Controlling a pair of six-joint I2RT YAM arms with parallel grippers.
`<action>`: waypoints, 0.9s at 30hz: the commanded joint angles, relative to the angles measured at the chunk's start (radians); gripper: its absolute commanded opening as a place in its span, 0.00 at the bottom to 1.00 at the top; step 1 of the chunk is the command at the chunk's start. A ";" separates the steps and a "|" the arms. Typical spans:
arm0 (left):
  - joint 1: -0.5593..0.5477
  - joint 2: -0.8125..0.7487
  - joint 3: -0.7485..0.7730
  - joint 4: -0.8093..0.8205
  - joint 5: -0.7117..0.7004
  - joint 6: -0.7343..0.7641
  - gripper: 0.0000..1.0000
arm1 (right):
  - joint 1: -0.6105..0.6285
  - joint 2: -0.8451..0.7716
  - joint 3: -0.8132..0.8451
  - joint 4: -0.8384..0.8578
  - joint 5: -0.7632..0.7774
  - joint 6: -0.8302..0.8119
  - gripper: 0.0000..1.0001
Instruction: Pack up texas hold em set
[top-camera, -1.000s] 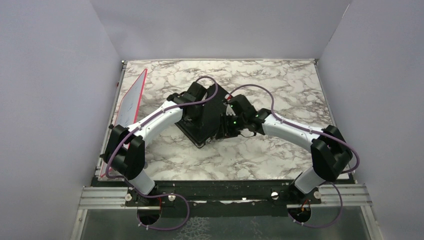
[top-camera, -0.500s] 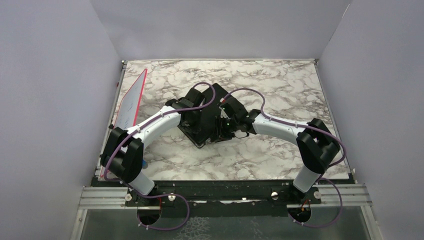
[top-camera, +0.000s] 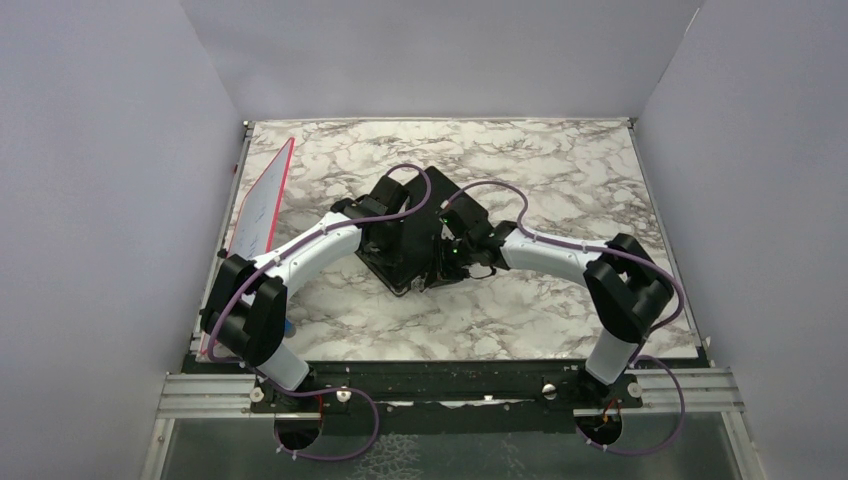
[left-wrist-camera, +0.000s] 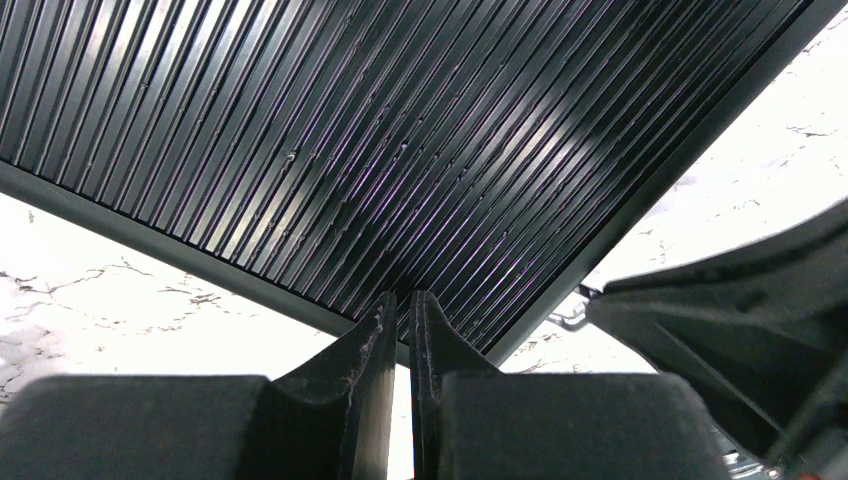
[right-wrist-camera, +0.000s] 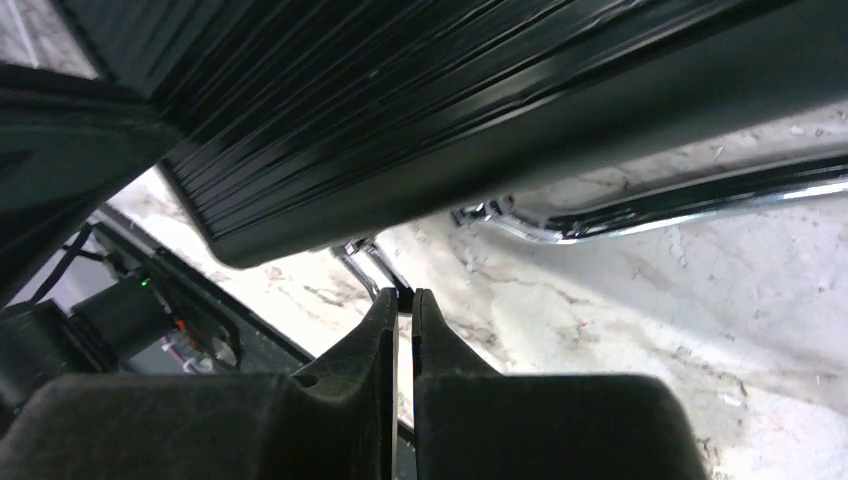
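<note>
Briefcase (top-camera: 398, 262) sits lid-down and closed, at a diagonal mid-table. No chips or cards are showing, so my read is we're on the latching step.

Both arms are bunched at the case's near corner. The left gripper (left-wrist-camera: 400, 300) has its jaws almost together, nothing between them, with the tips right at the case's rim. The right gripper (right-wrist-camera: 400, 297) has its jaws together just below the case's front edge. The chrome handle (right-wrist-camera: 690, 200) lies flat beside that edge.

A small metal latch (right-wrist-camera: 362, 258) sits at the right tips; I can't tell if it's pinched. I'd push it home with closed tips and brace the lid with the left, since the case could skate.

Room: plain pale walls (top-camera: 430, 55) on three sides. The marble-pattern table (top-camera: 560, 160) looks slick. A red-edged white board (top-camera: 262, 205) leans well left of the case.
</note>
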 joint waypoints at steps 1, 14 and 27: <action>0.001 0.018 -0.033 -0.046 -0.009 0.009 0.13 | 0.014 0.071 -0.026 0.012 0.052 0.000 0.05; 0.000 -0.033 0.037 -0.030 0.041 0.012 0.13 | 0.025 0.002 -0.042 0.115 0.143 -0.039 0.20; -0.040 -0.408 0.147 0.159 0.060 0.136 0.39 | 0.026 -0.637 -0.075 -0.364 0.629 -0.060 0.50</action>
